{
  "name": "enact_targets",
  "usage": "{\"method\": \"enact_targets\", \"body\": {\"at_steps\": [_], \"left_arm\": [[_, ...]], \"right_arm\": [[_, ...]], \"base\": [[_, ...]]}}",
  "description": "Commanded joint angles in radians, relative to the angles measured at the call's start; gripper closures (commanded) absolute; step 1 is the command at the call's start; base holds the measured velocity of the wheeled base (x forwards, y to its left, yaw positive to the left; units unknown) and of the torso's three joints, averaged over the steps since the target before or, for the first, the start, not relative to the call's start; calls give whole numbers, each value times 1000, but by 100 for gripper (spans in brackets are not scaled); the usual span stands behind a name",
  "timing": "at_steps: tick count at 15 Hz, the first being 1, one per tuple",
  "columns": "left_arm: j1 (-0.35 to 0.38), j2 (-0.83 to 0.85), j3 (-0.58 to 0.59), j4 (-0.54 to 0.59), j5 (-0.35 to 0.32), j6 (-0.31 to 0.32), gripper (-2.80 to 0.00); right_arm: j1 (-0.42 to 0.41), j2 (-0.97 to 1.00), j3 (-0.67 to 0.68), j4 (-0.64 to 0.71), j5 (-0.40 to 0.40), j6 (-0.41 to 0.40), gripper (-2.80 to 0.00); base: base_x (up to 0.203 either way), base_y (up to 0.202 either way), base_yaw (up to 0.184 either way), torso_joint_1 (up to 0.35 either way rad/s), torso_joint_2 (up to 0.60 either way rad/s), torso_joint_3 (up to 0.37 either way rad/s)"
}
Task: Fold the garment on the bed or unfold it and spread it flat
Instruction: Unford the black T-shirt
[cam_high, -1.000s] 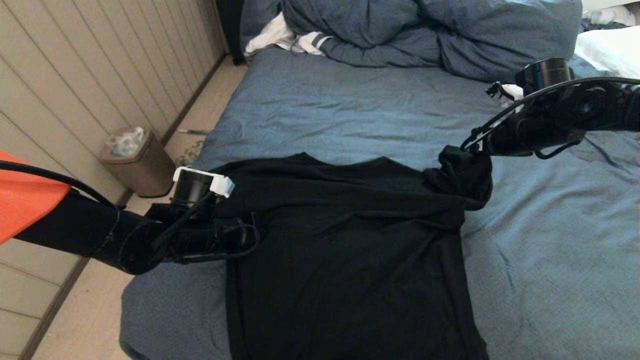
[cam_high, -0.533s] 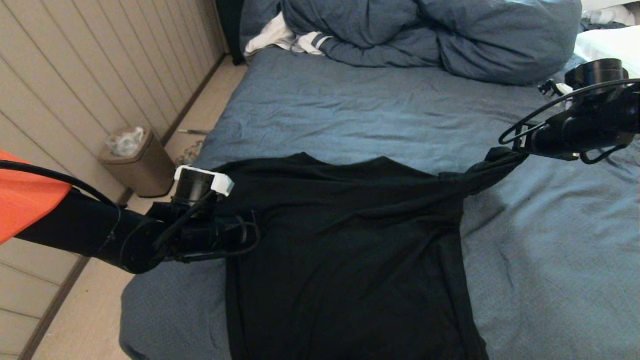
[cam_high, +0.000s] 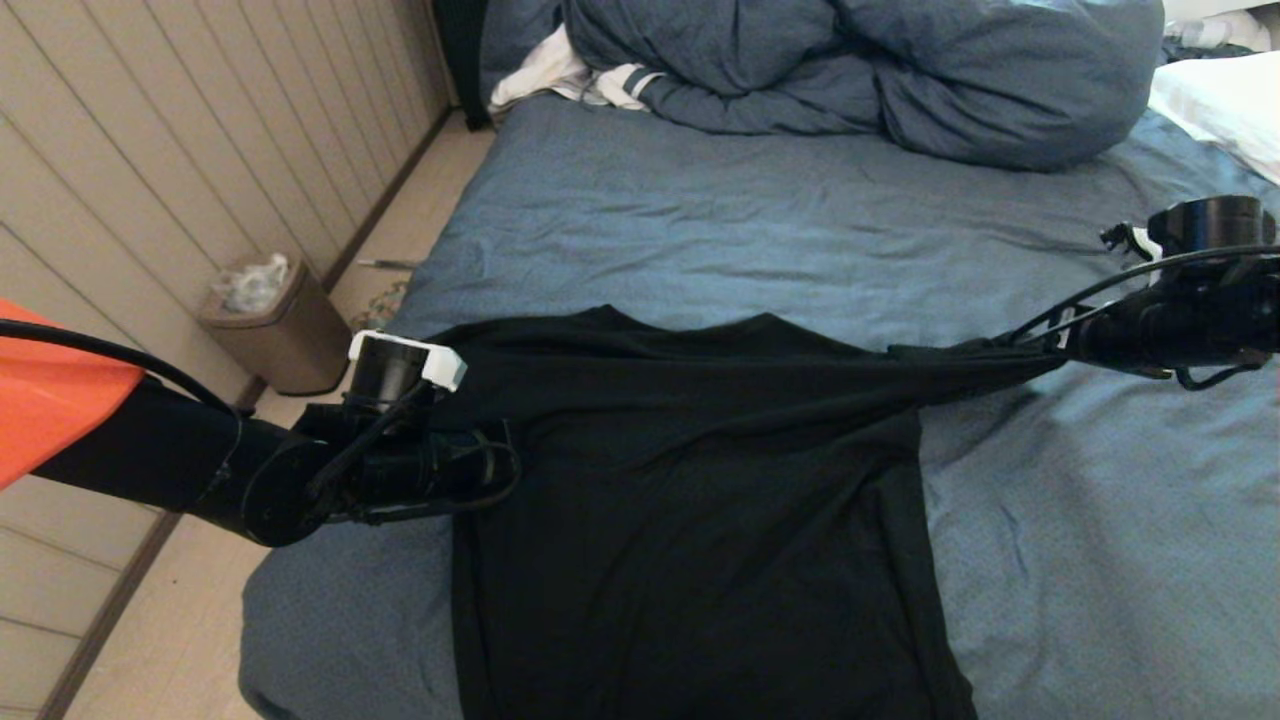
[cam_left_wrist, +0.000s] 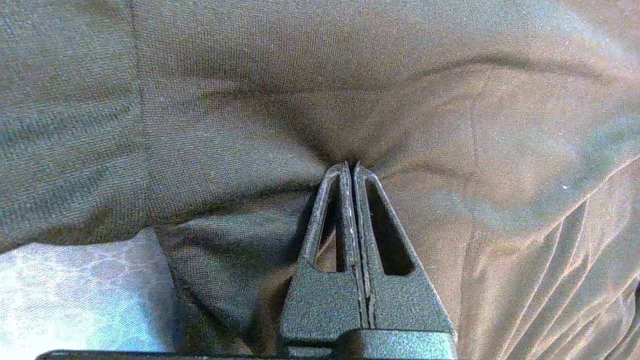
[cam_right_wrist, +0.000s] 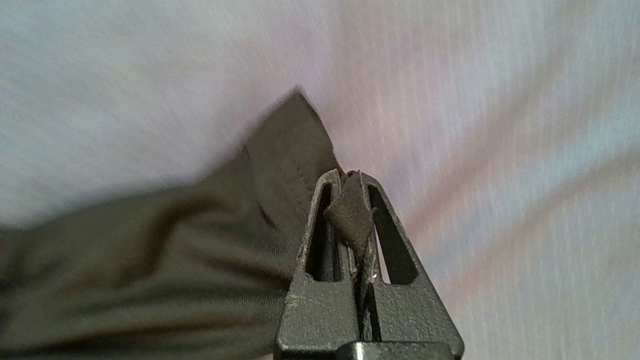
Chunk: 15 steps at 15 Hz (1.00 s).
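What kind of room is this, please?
Most likely a bedroom: a wide bed with a blue sheet, a bunched duvet and a white pillow, plus a small bin by the wall.

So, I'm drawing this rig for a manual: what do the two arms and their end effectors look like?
Both arms are black with loose black cables looped alongside. The left arm has an orange cover near its base and a black cylinder with a white bracket at the wrist. Each end effector, left and right, has two textured black tapered fingers with long cut-out slots.
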Motion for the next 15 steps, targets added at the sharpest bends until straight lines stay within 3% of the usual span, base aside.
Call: {"method": "enact_targets", "body": {"at_steps": [1, 5, 10, 11, 15], "left_arm": [[-2, 1, 3, -2, -1, -4, 0], [-17, 1, 10, -3, -1, -6, 0], [-29, 2, 13, -2, -1, -7, 0], [-29, 2, 13, -2, -1, -7, 0], [-29, 2, 13, -3, -3, -9, 0]], "right_arm": [[-9, -48, 126, -39, 13, 0, 0], [-15, -74, 307, -180, 32, 0, 0], [-14, -70, 309, -202, 36, -1, 0], [-16, -72, 310, -202, 46, -2, -280], [-56, -100, 267, -202, 105, -1, -280]], "base": [[0, 0, 0, 0, 0, 0], [0, 0, 0, 0, 0, 0], [0, 0, 0, 0, 0, 0], [0, 0, 0, 0, 0, 0], [0, 0, 0, 0, 0, 0]]}}
